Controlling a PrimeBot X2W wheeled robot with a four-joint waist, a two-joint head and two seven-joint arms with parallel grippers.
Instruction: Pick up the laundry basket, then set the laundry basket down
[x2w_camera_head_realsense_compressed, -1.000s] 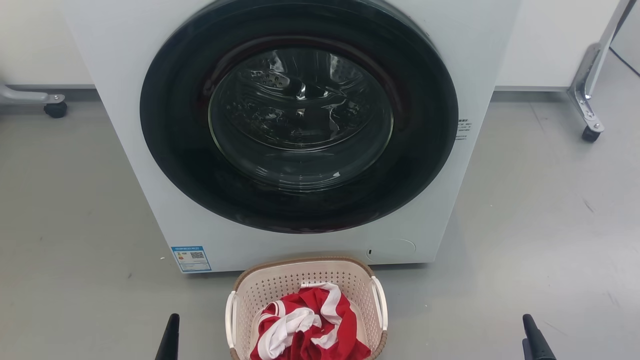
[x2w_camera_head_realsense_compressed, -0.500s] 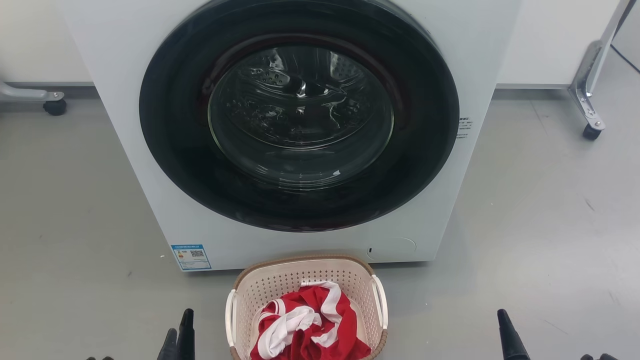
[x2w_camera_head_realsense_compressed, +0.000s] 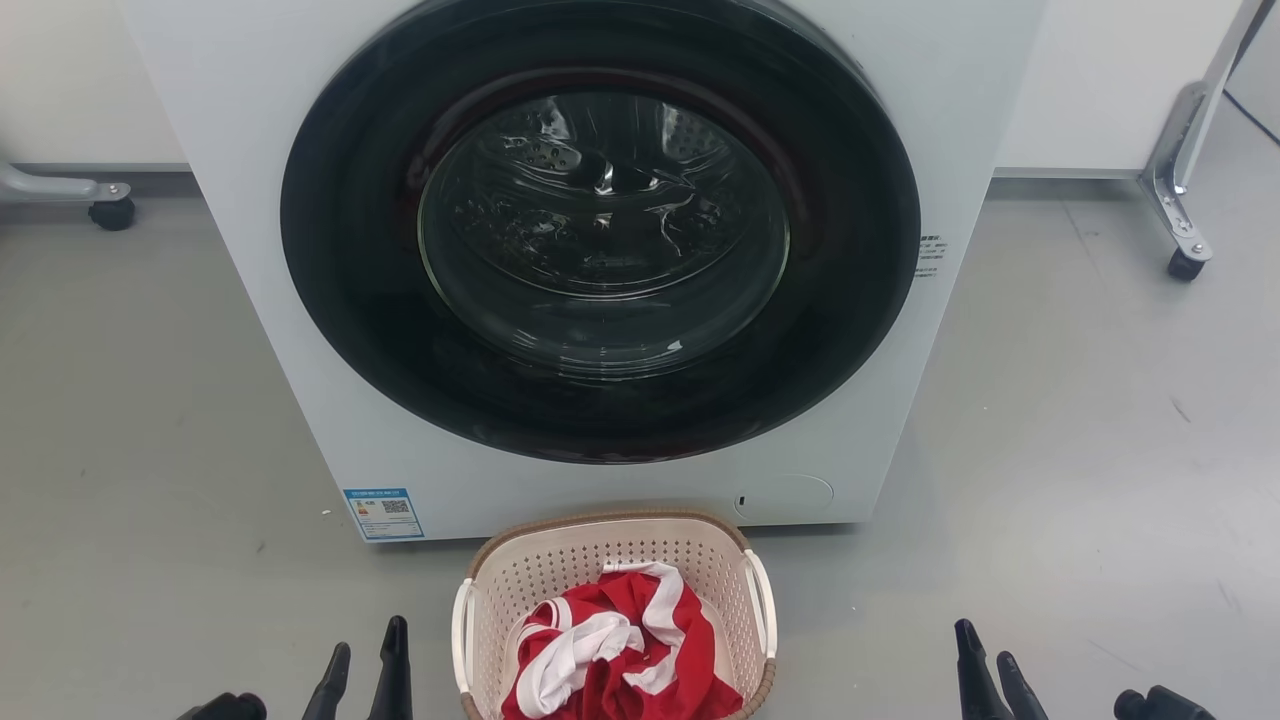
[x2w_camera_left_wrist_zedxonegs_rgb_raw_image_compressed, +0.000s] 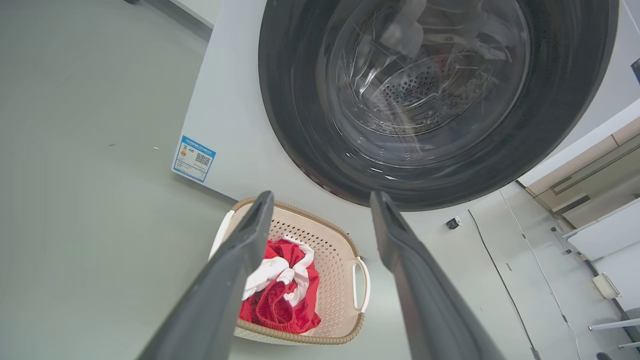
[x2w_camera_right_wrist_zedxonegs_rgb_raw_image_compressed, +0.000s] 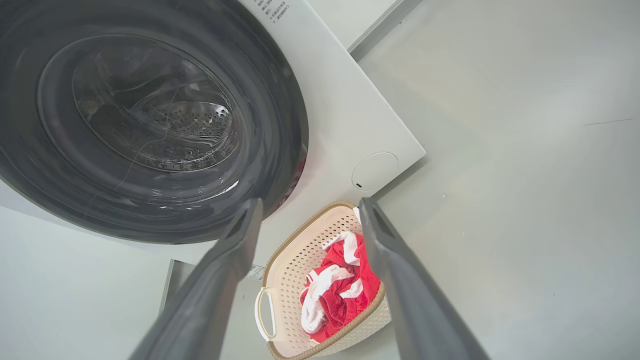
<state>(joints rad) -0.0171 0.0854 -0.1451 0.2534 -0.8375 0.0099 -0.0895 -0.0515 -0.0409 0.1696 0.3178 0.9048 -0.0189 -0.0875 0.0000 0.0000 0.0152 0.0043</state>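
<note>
The left gripper and right gripper hover low, fingers apart and empty, flanking the laundry basket. The white washing machine stands on the grey floor. The laundry basket sits just before it, holding a red-and-white garment.

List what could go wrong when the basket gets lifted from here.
1. The left gripper and right gripper are open and apart from the laundry basket. An uneven grip on its white handles could tilt it and spill the red and white garment.
2. The basket stands close before the washing machine, so a forward swing might knock its front.
</note>
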